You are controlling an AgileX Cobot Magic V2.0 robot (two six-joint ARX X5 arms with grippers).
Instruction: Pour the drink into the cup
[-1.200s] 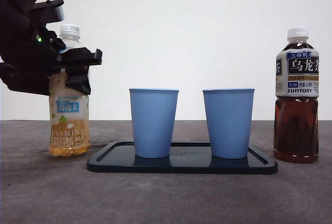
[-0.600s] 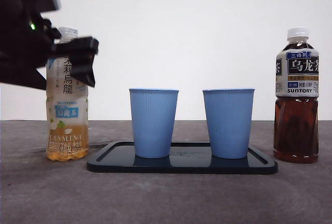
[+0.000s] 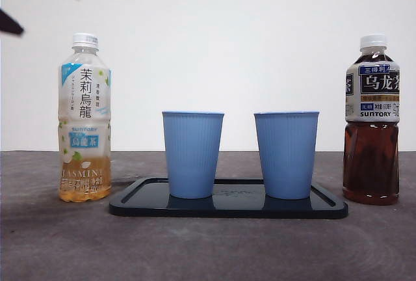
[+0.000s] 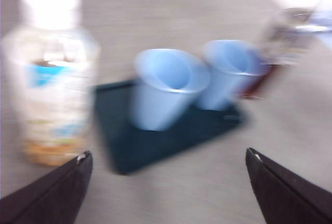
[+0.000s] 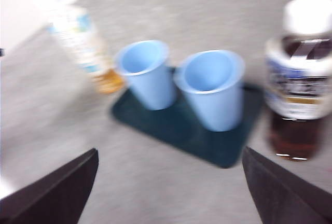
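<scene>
Jasmine bottle (image 3: 84,118) stands upright left of the tray (image 3: 227,207), which carries two blue cups (image 3: 192,153). My left gripper (image 4: 166,156) is wide open above it, my right gripper (image 5: 168,154) also wide, holding nothing.

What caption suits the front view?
Two blue cups on a black tray, bottles either side, both grippers clear.

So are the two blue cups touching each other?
Apart. The front view shows white wall between the left cup and the right cup on the tray.
</scene>
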